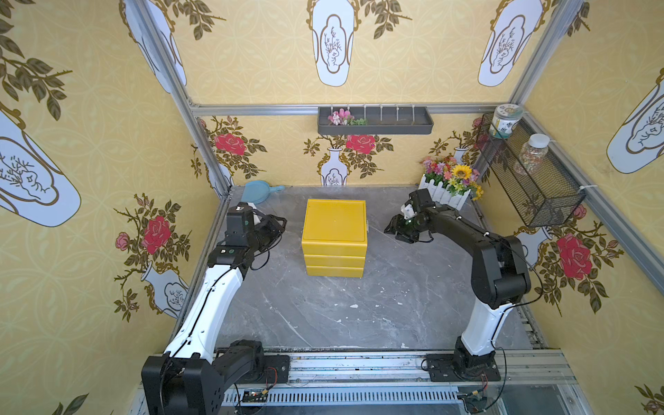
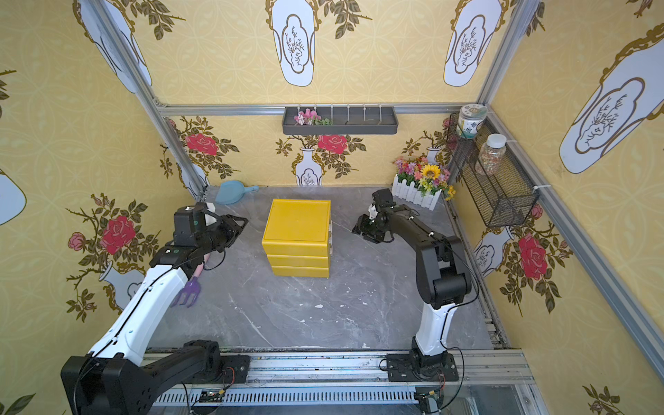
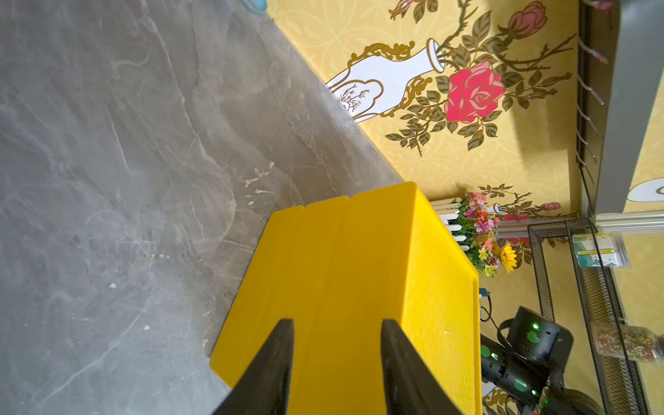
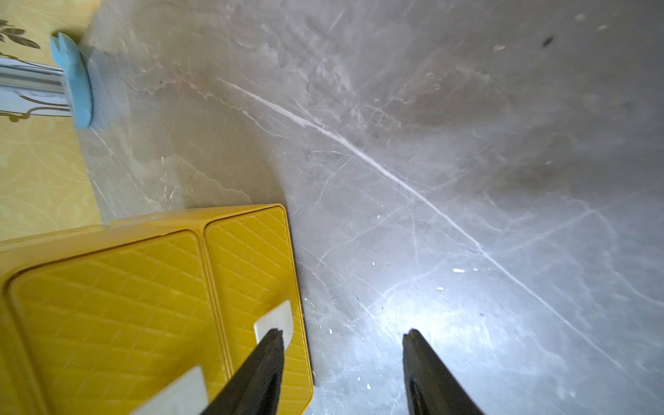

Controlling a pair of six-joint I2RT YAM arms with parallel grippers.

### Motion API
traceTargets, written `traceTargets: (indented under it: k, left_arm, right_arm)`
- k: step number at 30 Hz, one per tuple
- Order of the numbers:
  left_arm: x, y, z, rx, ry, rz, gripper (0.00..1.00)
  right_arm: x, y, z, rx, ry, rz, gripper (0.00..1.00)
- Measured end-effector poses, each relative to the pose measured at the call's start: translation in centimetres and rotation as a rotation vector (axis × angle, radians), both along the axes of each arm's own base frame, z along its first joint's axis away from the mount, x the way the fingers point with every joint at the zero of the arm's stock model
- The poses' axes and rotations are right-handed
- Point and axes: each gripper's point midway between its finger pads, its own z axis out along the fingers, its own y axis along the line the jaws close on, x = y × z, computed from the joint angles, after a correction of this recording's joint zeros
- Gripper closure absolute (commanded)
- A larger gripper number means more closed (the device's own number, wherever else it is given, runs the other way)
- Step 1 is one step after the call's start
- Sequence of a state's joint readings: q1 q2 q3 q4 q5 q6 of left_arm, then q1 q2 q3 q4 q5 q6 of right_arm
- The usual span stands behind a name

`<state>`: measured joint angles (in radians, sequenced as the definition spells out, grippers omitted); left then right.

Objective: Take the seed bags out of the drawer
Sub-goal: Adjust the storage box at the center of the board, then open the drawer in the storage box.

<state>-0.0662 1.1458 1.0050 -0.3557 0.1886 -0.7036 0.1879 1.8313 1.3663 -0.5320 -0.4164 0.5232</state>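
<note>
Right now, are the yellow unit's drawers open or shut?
Shut. In the right wrist view the visible drawer fronts sit flush in the yellow unit; none juts out.

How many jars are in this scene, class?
2. Both sit in the black wire basket on the right-hand wall: a labelled jar at its far end, and a white-capped jar of multicoloured bits just nearer. Others could be hidden inside the closed yellow drawer unit.

Walls (image 1: 273, 72): papered yellow, printed with roses and vases. Desk (image 1: 323, 316): grey marbled surface, flecked white. Shelf (image 1: 424, 128): dark grey, mounted on back wall. Wire basket (image 1: 539, 190): black, hung on side wall.
</note>
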Motion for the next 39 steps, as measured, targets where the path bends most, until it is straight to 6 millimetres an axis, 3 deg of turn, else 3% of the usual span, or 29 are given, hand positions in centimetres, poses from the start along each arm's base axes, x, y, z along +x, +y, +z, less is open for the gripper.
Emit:
traceTargets:
  k: [8, 13, 19, 27, 39]
  left_arm:
    - [1.1, -2.7, 0.9, 0.06, 0.003, -0.131, 0.52]
    - [2.0, -5.1, 0.1, 0.099, 0.038, -0.217, 0.53]
    - [2.6, -5.7, -0.8, 0.128, 0.081, -0.248, 0.53]
    - [3.3, -6.3, -1.7, 0.166, 0.105, -0.284, 0.53]
    - [3.8, -6.9, -2.8, 0.195, 0.126, -0.311, 0.54]
  right_arm:
    - [-1.7, -0.6, 6.1, 0.008, -0.126, 0.035, 0.35]
    - [-3.1, 0.3, 9.8, 0.032, -0.192, 0.07, 0.34]
    - [-4.7, 1.5, 12.4, 0.047, -0.229, 0.107, 0.34]
    - [-6.1, 3.0, 13.7, 0.059, -0.239, 0.136, 0.35]
    - [-6.0, 5.5, 12.2, 0.061, -0.189, 0.16, 0.39]
